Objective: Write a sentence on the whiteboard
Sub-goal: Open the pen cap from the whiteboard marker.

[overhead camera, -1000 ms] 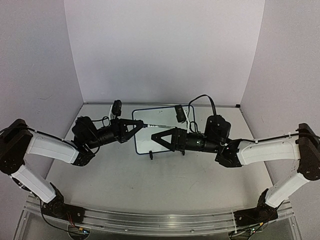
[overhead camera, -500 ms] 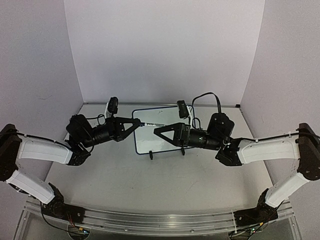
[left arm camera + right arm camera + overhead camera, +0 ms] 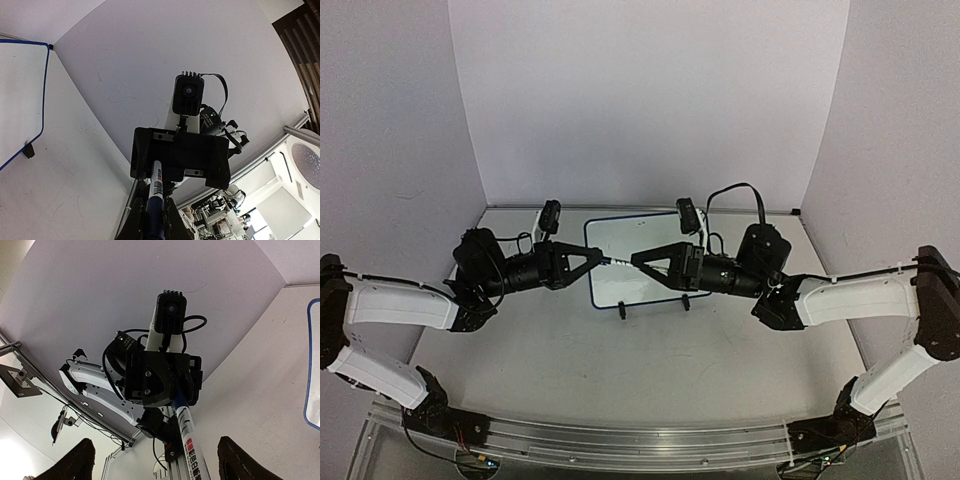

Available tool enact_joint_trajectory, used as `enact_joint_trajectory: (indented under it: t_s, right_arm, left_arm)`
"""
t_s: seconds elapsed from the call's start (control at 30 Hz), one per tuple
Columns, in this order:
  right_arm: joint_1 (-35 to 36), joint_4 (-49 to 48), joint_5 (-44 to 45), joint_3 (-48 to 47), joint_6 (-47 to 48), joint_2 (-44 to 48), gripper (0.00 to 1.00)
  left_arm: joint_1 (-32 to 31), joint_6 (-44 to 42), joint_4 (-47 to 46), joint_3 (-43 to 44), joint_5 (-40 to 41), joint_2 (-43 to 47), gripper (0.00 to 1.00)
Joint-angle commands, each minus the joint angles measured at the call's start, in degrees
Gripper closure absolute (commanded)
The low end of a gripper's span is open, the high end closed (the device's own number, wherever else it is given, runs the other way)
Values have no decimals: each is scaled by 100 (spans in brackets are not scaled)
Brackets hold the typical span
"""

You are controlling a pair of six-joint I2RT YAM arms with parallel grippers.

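Arms: two, white with black joints. One comes from each near corner, and they meet nose to nose over the far middle of the table.
Left gripper (image 3: 600,259): one, pressed together on the marker and pinching it near its dark-blue part.
Right gripper (image 3: 638,261): one, spread. Its fingers (image 3: 77,460) stand wide on either side of the marker's free end and are apart from it.
Marker (image 3: 155,190): one, slim, with a white barrel that carries a barcode and some red print. It lies roughly level and bridges the small gap between the two grippers.
Whiteboard (image 3: 620,236): one, white with a thin dark-blue rim and rounded corners. It sits at the far middle of the table, under and behind the meeting grippers, which hide part of its face.
Clip feet (image 3: 623,312): two, small and black, at the board's near edge, resting on the table.
Wrist cameras (image 3: 551,214): two small black boxes, one riding on top of each wrist.
Table (image 3: 640,380): one, pale grey and matte.
Rail (image 3: 640,445): one silver metal strip along the table's near edge, carrying both arm bases.
Walls (image 3: 640,100): three, plain and pale with a faint lilac tint, boxing the table in on the left, back and right.
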State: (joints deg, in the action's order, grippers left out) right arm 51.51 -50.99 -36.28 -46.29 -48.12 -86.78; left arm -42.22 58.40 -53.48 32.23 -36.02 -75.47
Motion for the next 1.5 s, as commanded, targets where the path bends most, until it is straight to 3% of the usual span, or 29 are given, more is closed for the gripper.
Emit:
enact_joint_trajectory:
  t_s: [0.0,0.5,0.9,1.47]
  right_arm:
    - [-6,-335,-170,-230,-39,-32,24]
    - [-7,-348,-283,-259,-68,-163,30]
    - [-4,-351,-313,-268,-75,-171,32]
    - [0,-361,-324,-277,-66,-137,53]
  left_arm:
    - [-95,-171,-14,222,-54,-131,100]
    - [-155,-79,-705,166,115,-232,100]
    - [-154,-287,-449,143,257,-76,100]
    - [-254,-223,-425,258,104,-434,100]
